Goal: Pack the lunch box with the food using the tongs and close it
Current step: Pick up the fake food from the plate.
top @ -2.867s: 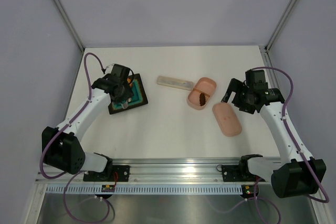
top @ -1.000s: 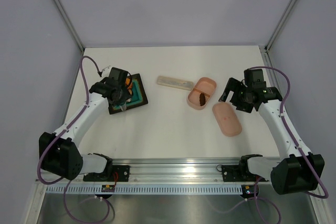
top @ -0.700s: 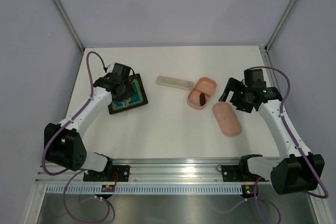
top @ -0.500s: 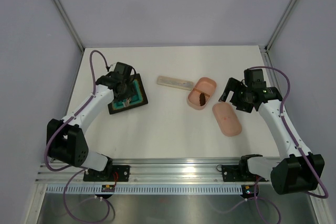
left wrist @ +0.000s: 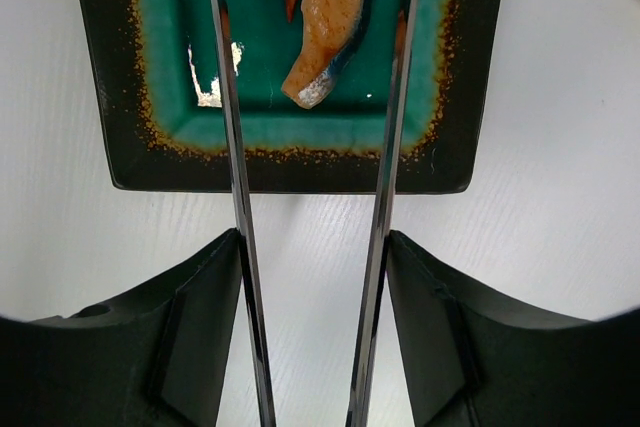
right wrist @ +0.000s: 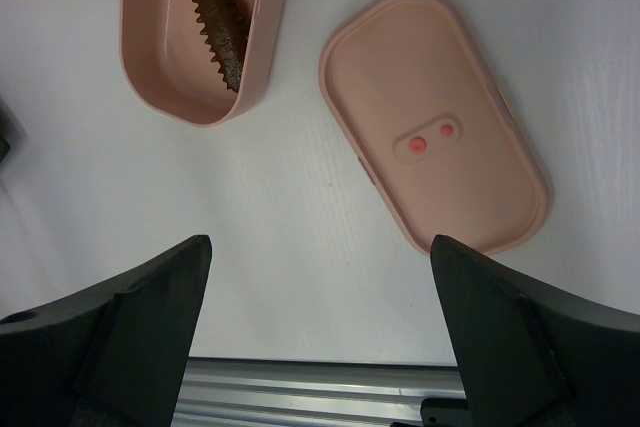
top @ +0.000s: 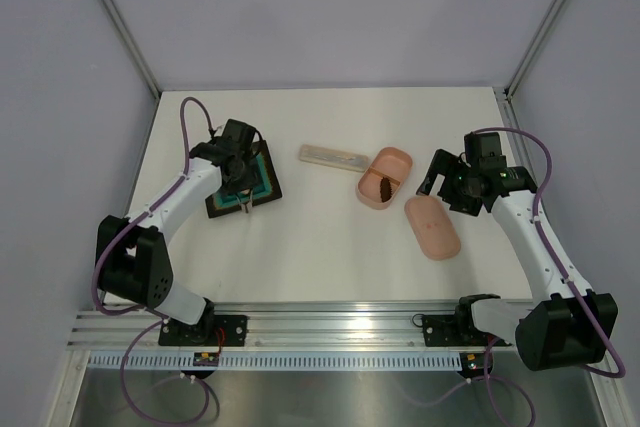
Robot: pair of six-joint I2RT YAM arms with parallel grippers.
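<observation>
My left gripper (left wrist: pixel 313 237) is shut on the silvery tongs (left wrist: pixel 232 147), one finger pressing on each arm. The tongs' arms reach out over the dark tray (left wrist: pixel 290 172) and stand spread on either side of an orange piece of food (left wrist: pixel 328 17) without pinching it. In the top view this gripper (top: pixel 240 192) hangs over the tray (top: pixel 262 187). The pink lunch box (right wrist: pixel 160 47) lies open with a dark brown, ridged food piece (right wrist: pixel 225 37) inside. Its lid (right wrist: pixel 435 117) lies flat beside it. My right gripper (right wrist: pixel 320 242) is open and holds nothing, hovering near the box (top: pixel 385 178) and lid (top: pixel 432 226).
A slim pale rectangular case (top: pixel 332 156) lies just left of the lunch box. The metal rail (top: pixel 330 322) runs along the table's near edge. Grey walls close in the back and both sides.
My left wrist has swung round over the tray and the tongs' arms now stand a little wider than a second ago. The right arm, box and lid have stayed put.
</observation>
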